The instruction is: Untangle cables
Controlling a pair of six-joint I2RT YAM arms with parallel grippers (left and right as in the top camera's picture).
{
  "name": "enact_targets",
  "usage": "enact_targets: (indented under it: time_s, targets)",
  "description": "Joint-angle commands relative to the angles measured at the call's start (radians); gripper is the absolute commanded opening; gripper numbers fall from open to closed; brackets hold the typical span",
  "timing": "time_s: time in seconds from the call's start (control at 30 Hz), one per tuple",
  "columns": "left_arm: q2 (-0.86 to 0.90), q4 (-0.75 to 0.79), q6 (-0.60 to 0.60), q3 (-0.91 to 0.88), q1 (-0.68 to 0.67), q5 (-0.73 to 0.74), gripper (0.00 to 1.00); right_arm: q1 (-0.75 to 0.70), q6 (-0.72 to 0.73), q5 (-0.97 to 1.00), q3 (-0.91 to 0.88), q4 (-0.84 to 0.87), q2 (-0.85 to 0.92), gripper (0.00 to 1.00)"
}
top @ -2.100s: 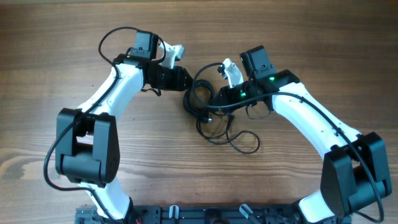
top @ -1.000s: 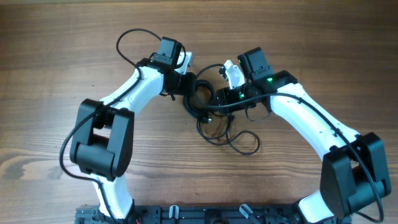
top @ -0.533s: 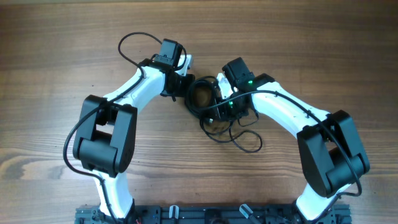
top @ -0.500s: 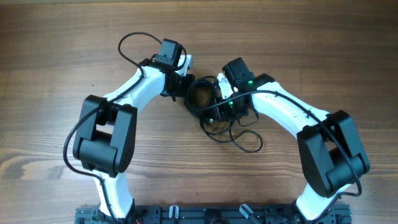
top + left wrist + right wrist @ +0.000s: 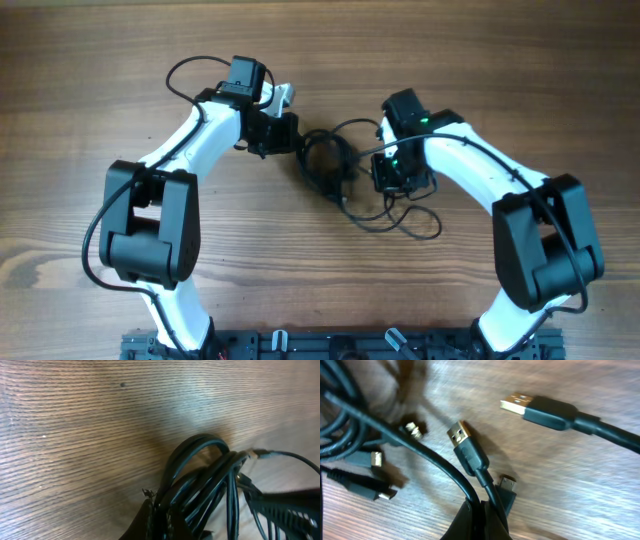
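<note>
The cables (image 5: 325, 160) are thin black cords, bunched in a coil at the table's middle, with loose loops trailing to the lower right (image 5: 405, 215). My left gripper (image 5: 293, 140) sits at the coil's left edge, shut on several strands of it; the left wrist view shows the bundle (image 5: 200, 485) running into the closed jaws (image 5: 161, 522). My right gripper (image 5: 390, 178) is at the coil's right side, shut on two cords (image 5: 482, 487) that rise from its jaws (image 5: 481, 519). Two gold USB plugs (image 5: 520, 402) (image 5: 460, 432) and small plugs (image 5: 377, 458) lie on the wood.
The wooden table (image 5: 90, 60) stretches bare around the tangle. Thicker black arm cables loop at the upper left (image 5: 190, 70). A black rail (image 5: 340, 345) runs along the front edge between the arm bases.
Both grippers have shut on the cables. The left arm has come down a little and the right arm down and to the right.
</note>
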Motion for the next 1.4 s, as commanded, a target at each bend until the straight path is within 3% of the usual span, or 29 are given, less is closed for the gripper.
enact_targets:
  time_s: [0.0,0.17,0.37,0.4,0.47,0.53,0.67,0.87,0.97,1.03,1.37]
  targets:
    - [-0.041,0.011,-0.002,0.022,0.079,0.037,0.04,-0.069,0.001,0.095,-0.011,-0.045,0.014,0.04]
    - [-0.041,0.011,0.002,0.022,0.08,0.043,0.04,-0.074,-0.063,0.068,0.044,-0.073,0.014,0.04]
    - [-0.041,0.012,0.005,0.022,0.069,0.078,0.04,-0.074,-0.098,0.037,0.297,-0.232,-0.003,0.11]
    - [-0.041,0.012,0.005,0.022,0.069,0.078,0.04,-0.074,-0.074,0.036,0.337,-0.248,-0.003,0.17]
    - [-0.041,0.012,0.005,0.022,0.069,0.078,0.04,-0.074,-0.048,-0.051,0.402,-0.245,-0.003,0.43]
    - [-0.041,0.012,0.005,0.022,0.069,0.079,0.04,-0.074,-0.048,-0.135,0.408,-0.219,-0.003,0.54]
    - [-0.041,0.013,0.005,0.022,0.069,0.085,0.04,-0.071,-0.024,-0.248,0.397,-0.169,-0.002,0.6]
    - [-0.041,0.021,0.005,0.022,0.069,0.18,0.04,-0.035,0.137,-0.286,0.36,-0.085,0.003,0.52]
    - [-0.041,0.024,0.006,0.022,0.068,0.216,0.04,0.006,0.308,-0.286,0.331,-0.021,0.005,0.36]
    - [-0.041,0.024,0.005,0.022,0.064,0.224,0.04,0.029,0.39,-0.286,0.317,0.016,0.005,0.31]
    - [-0.041,0.031,0.058,0.022,-0.002,0.264,0.04,0.125,0.724,-0.131,0.207,0.204,0.006,0.31]
